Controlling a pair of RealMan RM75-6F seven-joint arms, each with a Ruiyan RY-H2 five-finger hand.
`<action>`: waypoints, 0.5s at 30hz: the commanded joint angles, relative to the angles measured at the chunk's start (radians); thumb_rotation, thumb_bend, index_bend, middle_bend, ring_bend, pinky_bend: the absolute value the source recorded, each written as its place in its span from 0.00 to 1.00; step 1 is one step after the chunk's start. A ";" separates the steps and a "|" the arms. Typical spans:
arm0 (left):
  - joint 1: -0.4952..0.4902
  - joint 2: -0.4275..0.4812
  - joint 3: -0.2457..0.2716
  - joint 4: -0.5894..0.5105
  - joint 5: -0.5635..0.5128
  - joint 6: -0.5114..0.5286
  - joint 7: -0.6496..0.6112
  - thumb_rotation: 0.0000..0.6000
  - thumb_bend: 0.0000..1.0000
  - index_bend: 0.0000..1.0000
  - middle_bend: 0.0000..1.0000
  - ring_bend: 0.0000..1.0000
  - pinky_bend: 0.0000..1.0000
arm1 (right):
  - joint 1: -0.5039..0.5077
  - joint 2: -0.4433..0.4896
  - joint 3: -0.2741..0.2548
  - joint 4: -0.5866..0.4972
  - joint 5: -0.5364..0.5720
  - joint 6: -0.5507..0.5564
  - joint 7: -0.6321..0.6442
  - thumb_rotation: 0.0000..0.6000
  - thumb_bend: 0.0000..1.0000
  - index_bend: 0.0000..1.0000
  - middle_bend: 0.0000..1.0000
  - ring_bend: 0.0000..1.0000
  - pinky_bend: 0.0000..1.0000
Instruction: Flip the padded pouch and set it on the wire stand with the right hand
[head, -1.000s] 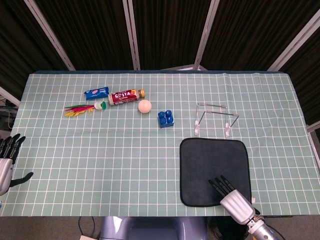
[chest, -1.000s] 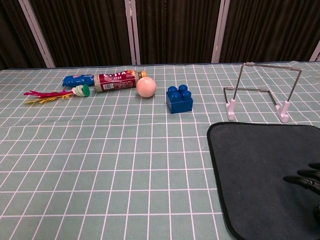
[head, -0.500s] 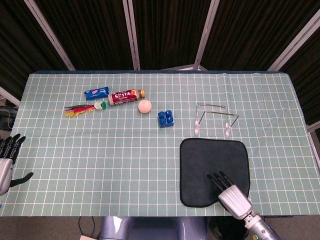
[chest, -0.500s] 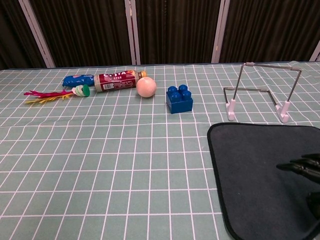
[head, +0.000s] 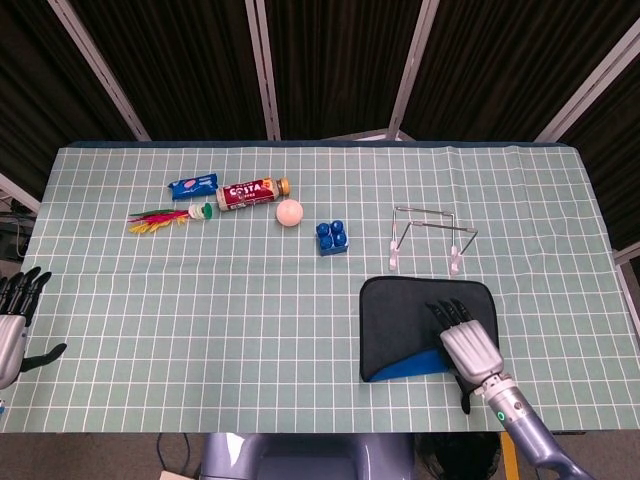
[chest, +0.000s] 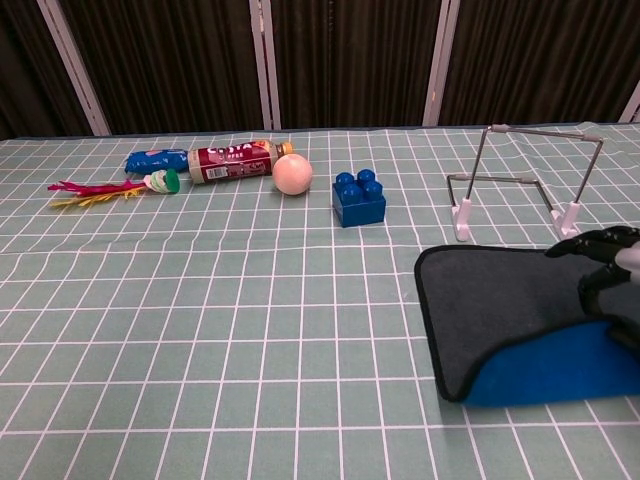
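The padded pouch (head: 400, 320) (chest: 490, 300) lies at the front right of the table, black on top. Its near edge is lifted off the cloth, showing a blue underside (head: 408, 367) (chest: 545, 372). My right hand (head: 467, 342) (chest: 606, 270) grips that raised near-right part, fingers lying over the black top and thumb below. The wire stand (head: 428, 238) (chest: 520, 190) stands just beyond the pouch with nothing on it. My left hand (head: 14, 318) hangs open off the table's left edge, holding nothing.
A blue toy brick (head: 332, 236) (chest: 358, 197) sits left of the stand. Further left lie a peach ball (head: 289, 212) (chest: 292, 173), a Costa bottle (head: 250, 192) (chest: 228, 160), a blue wrapper (head: 192, 185), and a feathered shuttlecock (head: 165, 217) (chest: 110, 189).
My right hand moved toward the stand, taking hold of the pouch's near edge and lifting it. The pouch lay flat before; now its blue underside shows.
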 joint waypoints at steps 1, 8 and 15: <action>-0.001 -0.001 -0.001 0.001 -0.003 -0.003 0.000 1.00 0.00 0.00 0.00 0.00 0.00 | 0.065 0.000 0.077 -0.027 0.157 -0.101 -0.093 1.00 0.42 0.61 0.06 0.00 0.00; -0.004 0.000 -0.005 0.006 -0.018 -0.013 -0.007 1.00 0.00 0.00 0.00 0.00 0.00 | 0.123 -0.038 0.131 -0.014 0.325 -0.132 -0.200 1.00 0.42 0.62 0.07 0.00 0.00; -0.009 0.000 -0.009 0.012 -0.030 -0.026 -0.012 1.00 0.00 0.00 0.00 0.00 0.00 | 0.160 -0.052 0.156 -0.003 0.403 -0.126 -0.223 1.00 0.42 0.62 0.07 0.00 0.00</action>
